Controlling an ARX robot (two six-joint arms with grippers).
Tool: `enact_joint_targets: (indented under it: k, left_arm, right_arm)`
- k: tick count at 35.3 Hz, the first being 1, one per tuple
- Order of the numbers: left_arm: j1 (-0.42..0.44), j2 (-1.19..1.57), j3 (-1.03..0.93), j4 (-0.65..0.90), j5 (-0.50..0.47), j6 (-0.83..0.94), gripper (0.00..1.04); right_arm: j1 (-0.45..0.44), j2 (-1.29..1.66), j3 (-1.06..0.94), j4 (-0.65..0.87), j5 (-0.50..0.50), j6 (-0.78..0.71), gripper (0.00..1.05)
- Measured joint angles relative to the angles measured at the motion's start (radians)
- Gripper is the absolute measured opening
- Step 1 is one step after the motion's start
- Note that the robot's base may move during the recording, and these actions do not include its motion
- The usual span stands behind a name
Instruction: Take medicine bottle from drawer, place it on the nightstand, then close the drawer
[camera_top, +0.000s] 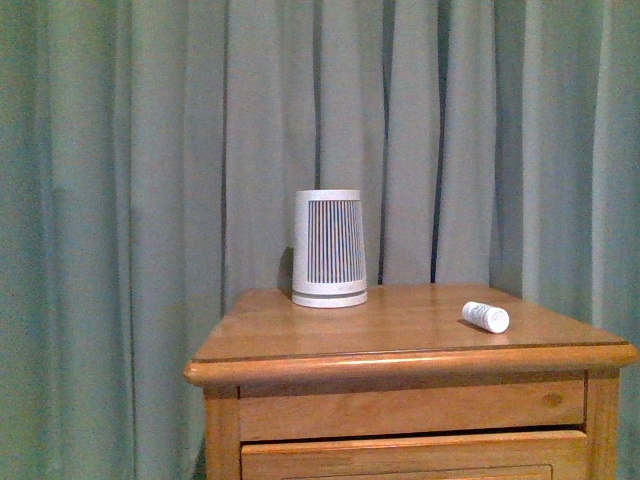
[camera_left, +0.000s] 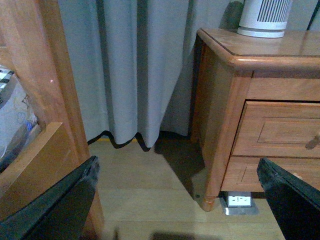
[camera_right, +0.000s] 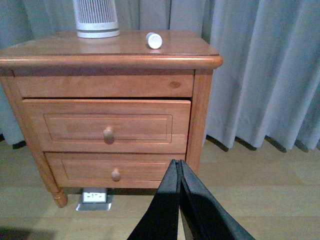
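Now the tiny white plastic medicine bottle (camera_top: 486, 317) lies on its side on the flat top of the honey-orange wooden nightstand (camera_top: 400, 345), well apart from the white ribbed cone-shaped device (camera_top: 329, 248). Below, the upper wooden drawer (camera_right: 106, 125) with its round knob sits nearly flush. The right gripper (camera_right: 179, 175) is clenched empty before it, while the left gripper (camera_left: 175, 172) hangs released beside the nightstand.

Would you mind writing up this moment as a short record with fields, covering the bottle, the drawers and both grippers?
medicine bottle: lying on its side on the nightstand top, near the right front edge
upper drawer: front sticks out slightly, not fully shut
lower drawer: closed
ribbed white device: upright at the back of the top
left gripper: open, empty, well above the floor
right gripper: shut, empty, in front of the drawers
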Motion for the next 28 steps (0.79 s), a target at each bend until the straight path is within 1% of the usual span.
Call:
enact_joint_targets:
  k: [2, 3, 8, 18, 28]
  left_arm:
    - [0.000, 0.000, 0.000, 0.000, 0.001, 0.000, 0.98]
    - [0.000, 0.000, 0.000, 0.000, 0.001, 0.000, 0.98]
    - [0.000, 0.000, 0.000, 0.000, 0.001, 0.000, 0.98]
    - [0.000, 0.000, 0.000, 0.000, 0.001, 0.000, 0.98]
    - [0.000, 0.000, 0.000, 0.000, 0.001, 0.000, 0.98]
  right_arm:
    - [0.000, 0.000, 0.000, 0.000, 0.000, 0.000, 0.03]
    - [0.000, 0.000, 0.000, 0.000, 0.000, -0.001, 0.06]
    - [0.000, 0.000, 0.000, 0.000, 0.000, -0.001, 0.39]
    - [0.000, 0.000, 0.000, 0.000, 0.000, -0.001, 0.99]
    - [0.000, 0.000, 0.000, 0.000, 0.000, -0.001, 0.98]
